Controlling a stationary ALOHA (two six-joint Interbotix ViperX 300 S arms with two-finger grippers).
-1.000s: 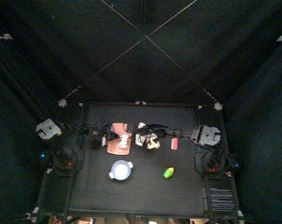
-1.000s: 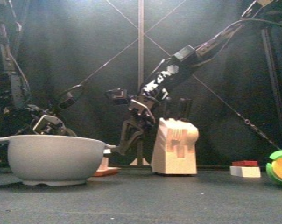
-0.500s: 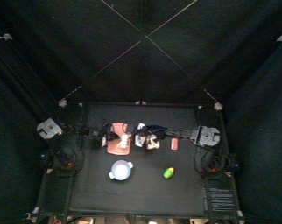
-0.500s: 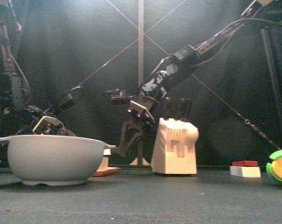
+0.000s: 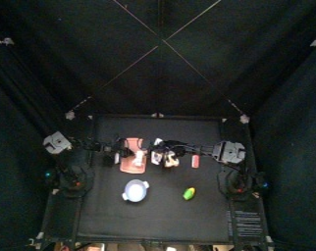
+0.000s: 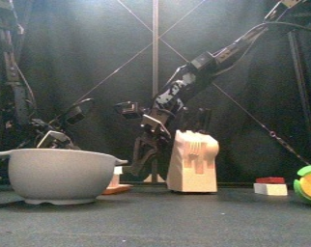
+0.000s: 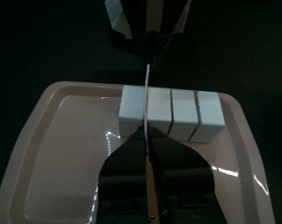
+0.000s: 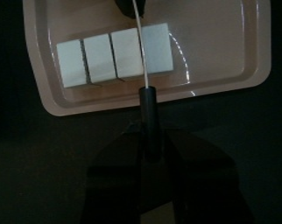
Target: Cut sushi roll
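Knife over roll.
My right gripper point(image 8: 144, 150) clenches the knife point(image 8: 144, 103) above the sushi roll point(image 8: 116, 55); left claw state unclear.

The sushi roll point(image 8: 114, 54) is a pale grey-white block that lies flat in a shallow pink tray point(image 8: 214, 79), on the left half of the table toward the far side. Thin cut lines divide it into 4 pieces, which stay close together in 1 row. The knife point(image 7: 147, 105) has a thin blade standing on edge over the roll, crossing it.
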